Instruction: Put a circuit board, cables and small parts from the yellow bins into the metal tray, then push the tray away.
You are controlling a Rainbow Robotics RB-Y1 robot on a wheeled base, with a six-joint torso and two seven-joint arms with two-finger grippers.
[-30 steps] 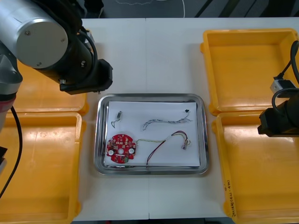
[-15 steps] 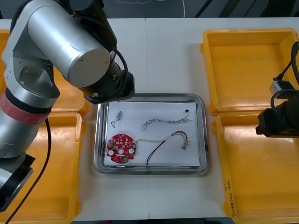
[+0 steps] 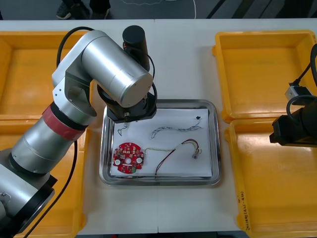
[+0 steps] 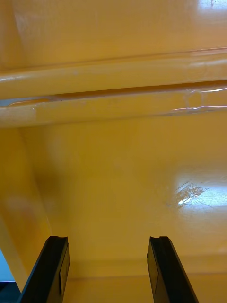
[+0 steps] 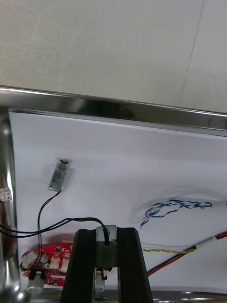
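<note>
So the left arm (image 3: 116,79) is reaching over the far-left corner of the tray (image 3: 216,144). The left jaws are clenched on a small part (image 5: 106,246) with a black cable (image 5: 71,219) coming off it. Can't tell if that part is touching the tray's white inside or sitting just off it, but it's close to the board (image 3: 128,158). The cable trails over the tray's left rim, and a second small part (image 5: 58,175) lies flat on the white, nearer the tray's far rim.

Other stuff in the tray:
- The blue-white cable (image 3: 176,130) is around the middle.
- The red-yellow cable (image 3: 187,143) runs from beside the board toward the right side.
- A third small part (image 3: 196,153) sits at that cable's end.

The right arm (image 3: 294,129) is parked over the right-hand bins (image 3: 267,64). The right jaws are released, spread wide with nothing between them, just bin floor below. The tray sits on the table (image 3: 183,54) between the bins.
</note>
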